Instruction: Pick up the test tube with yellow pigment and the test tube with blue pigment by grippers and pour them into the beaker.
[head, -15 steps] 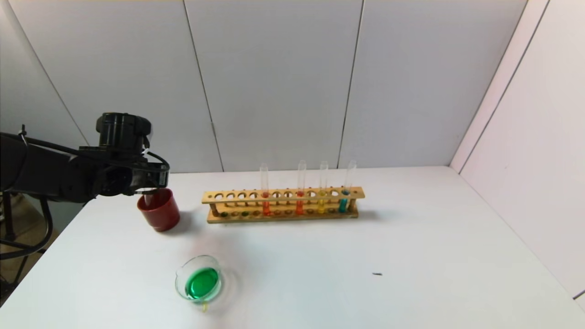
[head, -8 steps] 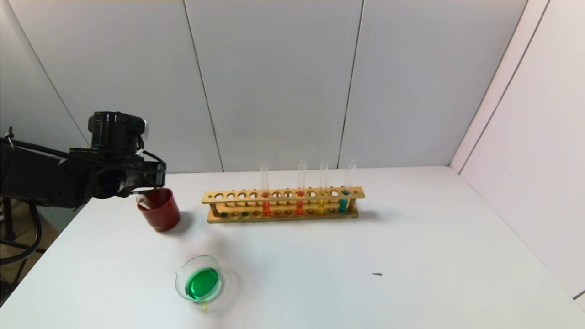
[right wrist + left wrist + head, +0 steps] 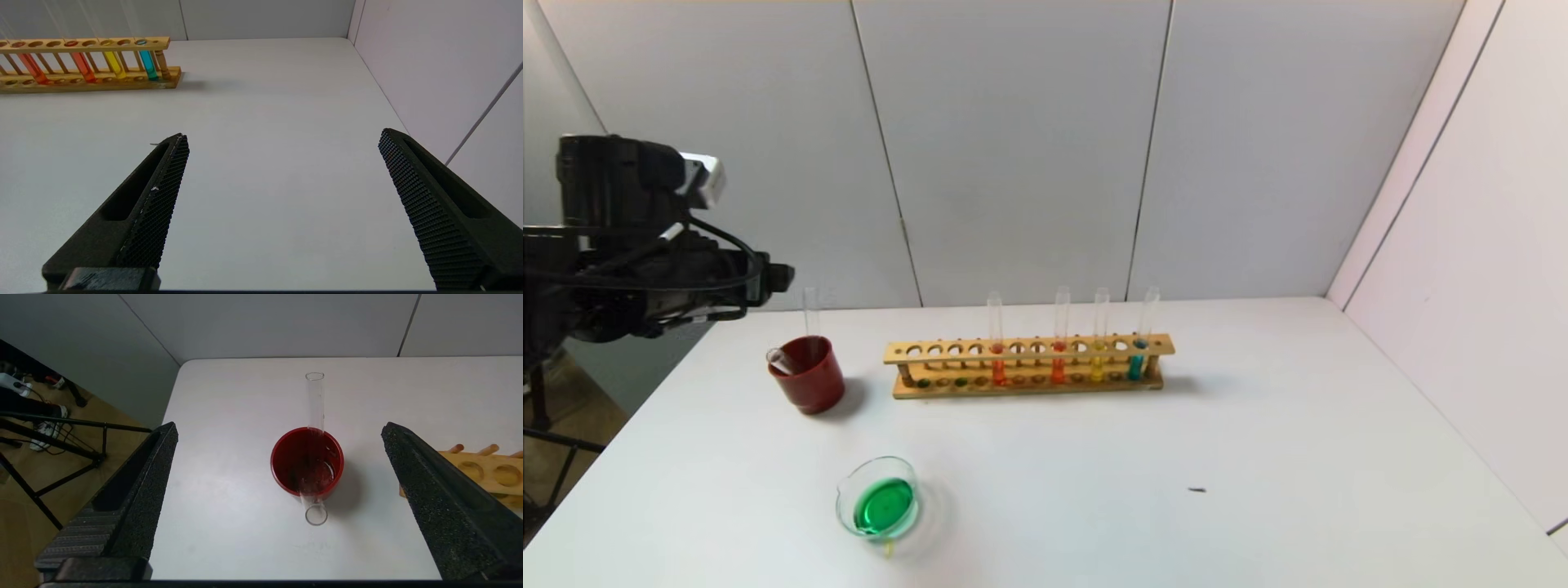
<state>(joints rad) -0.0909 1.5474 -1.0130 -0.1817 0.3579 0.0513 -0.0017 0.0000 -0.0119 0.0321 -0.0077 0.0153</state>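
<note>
The left gripper [image 3: 768,282] has pulled up and back from the red cup [image 3: 806,374]. A second ago it was low over the cup with a tube in it. Now it hangs higher, still near the cup. Its jaws are wide apart and hold nothing.

Two empty tubes [image 3: 314,404] now stand in the cup, leaning on its rim. They look like the tubes that held yellow and blue. The beaker [image 3: 879,496] sits near the front of the worktop with green liquid in it, so both pours look done. The job seems nearly over.

The rack [image 3: 1029,365] at the back holds four tubes with orange, red, golden and teal liquid.

The right gripper [image 3: 282,179] waits over the right side of the worktop. Its jaws are spread wide too, touching nothing.
</note>
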